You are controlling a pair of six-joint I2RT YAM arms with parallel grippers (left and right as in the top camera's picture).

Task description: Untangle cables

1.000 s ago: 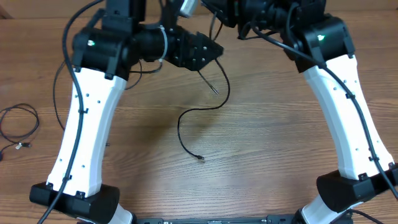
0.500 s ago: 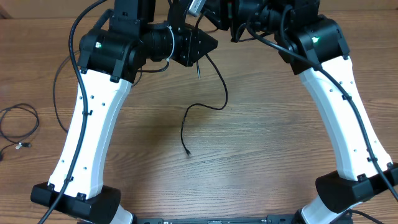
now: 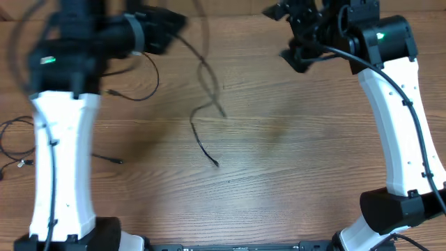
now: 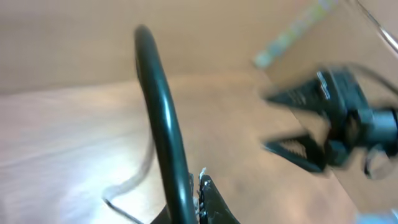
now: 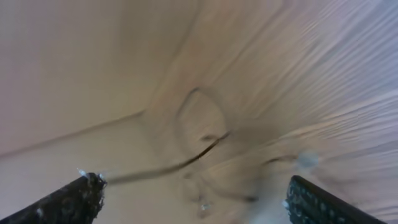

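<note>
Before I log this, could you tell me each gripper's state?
Left gripper: closed on the cable, though blurred.
Right gripper: open, empty.

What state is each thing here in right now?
left gripper: shut on the long cable, motion-blurred.
right gripper: open, empty.
long cable: lifted at one end, strung out, apart from the coiled cable.
coiled cable: lying loose at the left edge, untouched.

Soft, even light falls from above on the table (image 3: 293, 174), with only faint, diffuse shadows near the cable (image 3: 203, 148). In the overhead view the left arm (image 3: 59, 139) and the cable's upper part are heavily smeared, while the right arm (image 3: 401, 118) is sharper. Both wrist views are blurred in the background. Pale glare washes the table at the left wrist view's lower left.
</note>
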